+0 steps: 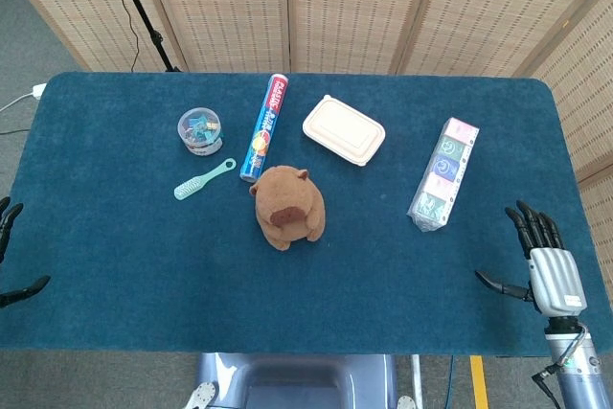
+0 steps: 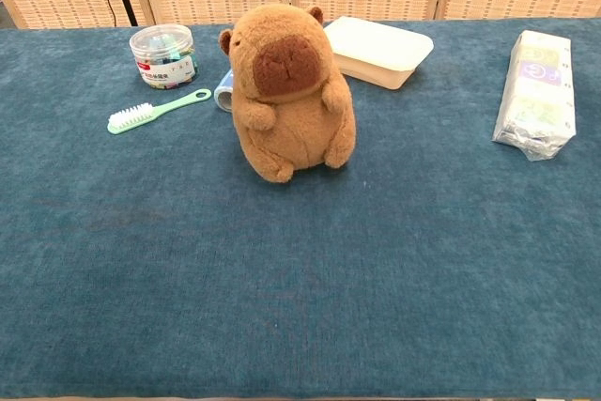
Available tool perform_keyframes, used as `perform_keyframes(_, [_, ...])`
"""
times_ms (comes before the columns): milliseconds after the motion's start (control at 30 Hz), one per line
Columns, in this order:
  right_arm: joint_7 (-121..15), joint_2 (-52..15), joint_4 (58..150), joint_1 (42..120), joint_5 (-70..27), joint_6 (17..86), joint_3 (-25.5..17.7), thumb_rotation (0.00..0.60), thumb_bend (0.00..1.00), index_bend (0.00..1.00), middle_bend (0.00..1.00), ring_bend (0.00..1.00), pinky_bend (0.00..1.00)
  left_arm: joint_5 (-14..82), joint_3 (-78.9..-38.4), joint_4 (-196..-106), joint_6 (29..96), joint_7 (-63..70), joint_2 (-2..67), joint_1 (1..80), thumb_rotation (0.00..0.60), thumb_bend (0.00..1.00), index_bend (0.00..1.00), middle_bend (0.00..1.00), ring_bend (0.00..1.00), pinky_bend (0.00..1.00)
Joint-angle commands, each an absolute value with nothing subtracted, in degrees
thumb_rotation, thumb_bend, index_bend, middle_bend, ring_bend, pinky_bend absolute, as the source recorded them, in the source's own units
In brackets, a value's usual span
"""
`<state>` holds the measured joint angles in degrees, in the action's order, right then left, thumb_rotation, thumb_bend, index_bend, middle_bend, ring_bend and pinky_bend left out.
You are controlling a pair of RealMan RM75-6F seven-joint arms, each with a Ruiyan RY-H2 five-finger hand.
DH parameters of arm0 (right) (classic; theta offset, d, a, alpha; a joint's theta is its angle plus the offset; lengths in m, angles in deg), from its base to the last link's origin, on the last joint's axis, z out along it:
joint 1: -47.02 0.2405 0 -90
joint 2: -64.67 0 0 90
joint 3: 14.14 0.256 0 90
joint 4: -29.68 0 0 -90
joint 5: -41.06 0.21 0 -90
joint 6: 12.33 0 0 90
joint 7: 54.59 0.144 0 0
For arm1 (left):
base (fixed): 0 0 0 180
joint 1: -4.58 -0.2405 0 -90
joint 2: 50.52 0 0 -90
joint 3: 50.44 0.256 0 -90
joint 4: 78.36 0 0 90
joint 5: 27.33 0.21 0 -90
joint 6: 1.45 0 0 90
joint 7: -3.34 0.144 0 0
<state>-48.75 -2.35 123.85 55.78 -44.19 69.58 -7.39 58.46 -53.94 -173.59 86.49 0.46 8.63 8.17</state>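
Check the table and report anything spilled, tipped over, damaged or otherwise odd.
Nothing stands out. The capybara plush sits upright; the lidded jar, green brush, foil tube, closed food box and wrapped pack lie intact on the blue table. Both the left hand and right hand are empty.

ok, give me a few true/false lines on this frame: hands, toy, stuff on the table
1. The right hand is open and holds nothing. True.
2. The plush toy lies flat on its side. False: it sits upright.
3. The green brush lies near the round plastic jar. True.
4. The left hand grips the tube. False: it sits at the table's left edge, far from the tube.
5. The lidded food box is stacked on the tissue pack. False: they lie apart.
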Motion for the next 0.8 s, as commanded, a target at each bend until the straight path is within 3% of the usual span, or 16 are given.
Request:
perform_keyframes(33, [-48.8,-1.2,127.5,58.3,-44.2,67.3,-5.8,0.111,0.00,0.00,0.00,0.00,0.00,58.4,-54.0,-173.6,86.5,0.5,8.7,8.2,0.600,0.00,0.00,0.00,0.00,0.00])
perform_keyframes(367, [-63.7,-2.1,136.7,69.2,-37.6,57.8,1.7,0.109,0.00,0.00,0.00,0.00,0.00,58.5,-54.5,-173.0,87.7,-0.9,8.5,7.9,0.600,0.00,0.00,0.00,0.00,0.00])
perform_keyframes(633, [-76.3,-7.9,140.1,80.3,-24.3,49.8,7.3,0.095,0.00,0.00,0.00,0.00,0.00,57.3,-55.0,-172.9,85.9,-0.5,8.6,8.8,0.600,0.00,0.00,0.00,0.00,0.00])
perform_keyframes(800, [-80.5,-15.9,134.6,90.9,-14.7,44.1,10.2,0.051,0.00,0.00,0.00,0.00,0.00,55.8,-55.6,-172.8,85.4,-0.5,8.6,9.0,0.600,0.00,0.00,0.00,0.00,0.00])
